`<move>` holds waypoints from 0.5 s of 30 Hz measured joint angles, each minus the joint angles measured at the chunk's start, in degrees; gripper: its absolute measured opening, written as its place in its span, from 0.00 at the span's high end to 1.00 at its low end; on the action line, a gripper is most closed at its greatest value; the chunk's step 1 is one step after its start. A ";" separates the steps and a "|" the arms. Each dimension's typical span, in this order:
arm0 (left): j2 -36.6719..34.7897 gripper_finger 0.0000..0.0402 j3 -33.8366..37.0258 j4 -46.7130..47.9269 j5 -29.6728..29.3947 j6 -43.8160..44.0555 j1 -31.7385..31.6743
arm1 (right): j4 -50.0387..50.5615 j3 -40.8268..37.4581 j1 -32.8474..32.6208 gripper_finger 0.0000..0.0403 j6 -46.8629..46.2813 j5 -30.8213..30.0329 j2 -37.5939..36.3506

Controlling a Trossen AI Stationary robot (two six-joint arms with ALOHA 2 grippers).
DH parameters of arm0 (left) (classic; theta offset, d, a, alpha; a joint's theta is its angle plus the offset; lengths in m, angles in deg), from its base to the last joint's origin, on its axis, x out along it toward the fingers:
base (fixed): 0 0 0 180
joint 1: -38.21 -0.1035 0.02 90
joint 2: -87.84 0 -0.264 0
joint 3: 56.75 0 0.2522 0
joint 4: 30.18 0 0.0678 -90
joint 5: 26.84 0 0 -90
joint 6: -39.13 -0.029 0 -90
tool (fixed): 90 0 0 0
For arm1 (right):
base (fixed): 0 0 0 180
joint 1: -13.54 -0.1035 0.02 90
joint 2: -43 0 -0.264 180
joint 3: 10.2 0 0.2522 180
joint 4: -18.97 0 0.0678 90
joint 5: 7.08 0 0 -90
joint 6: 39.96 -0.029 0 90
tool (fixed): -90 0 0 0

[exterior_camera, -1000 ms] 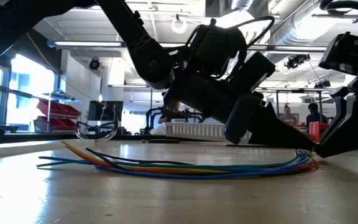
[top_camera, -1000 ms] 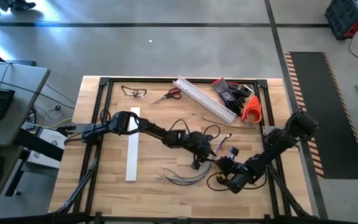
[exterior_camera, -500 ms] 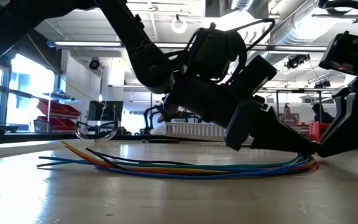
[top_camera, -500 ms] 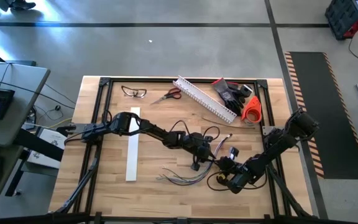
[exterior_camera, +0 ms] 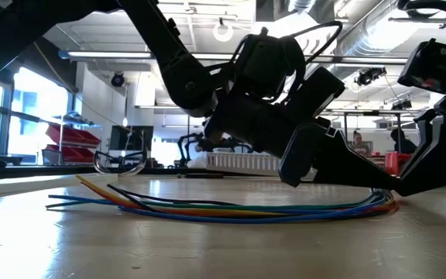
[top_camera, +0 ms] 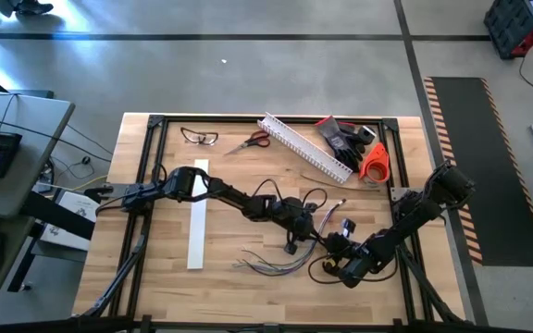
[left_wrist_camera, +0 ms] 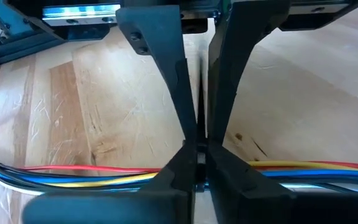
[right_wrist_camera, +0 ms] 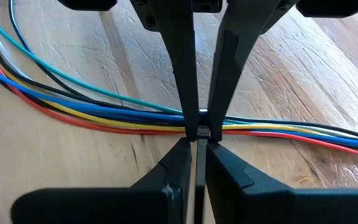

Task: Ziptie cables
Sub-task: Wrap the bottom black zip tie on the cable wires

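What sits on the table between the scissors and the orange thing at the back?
From above, the white slotted channel lies slanted between the scissors and the orange thing, with dark gloves beside it.

On the worktop (top_camera: 165,277) lie one bundle of cables (top_camera: 276,265), one white slotted channel (top_camera: 305,148), one flat white strip (top_camera: 197,217), one pair of scissors (top_camera: 250,141), one pair of safety glasses (top_camera: 199,137) and one orange thing (top_camera: 374,162).

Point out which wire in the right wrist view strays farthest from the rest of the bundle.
The teal wire: it arcs clear of the cables, leaving bare wood between, while the red, yellow, blue and black ones run packed side by side.
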 joint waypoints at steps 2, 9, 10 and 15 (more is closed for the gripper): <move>0.00 0.99 0.00 -0.02 0.09 -0.01 0.00 | 0.42 0.00 0.00 0.92 0.26 -0.04 0.00; 0.00 1.00 0.00 0.10 0.59 0.00 -0.04 | 3.33 0.00 0.02 0.79 0.31 -0.25 -0.47; 0.00 1.00 0.00 0.17 0.79 0.00 -0.04 | 3.82 0.00 0.02 0.77 0.33 -0.07 -0.99; 0.00 1.00 0.00 0.26 1.27 0.01 -0.11 | 4.93 0.00 -0.02 0.72 0.54 0.02 -3.37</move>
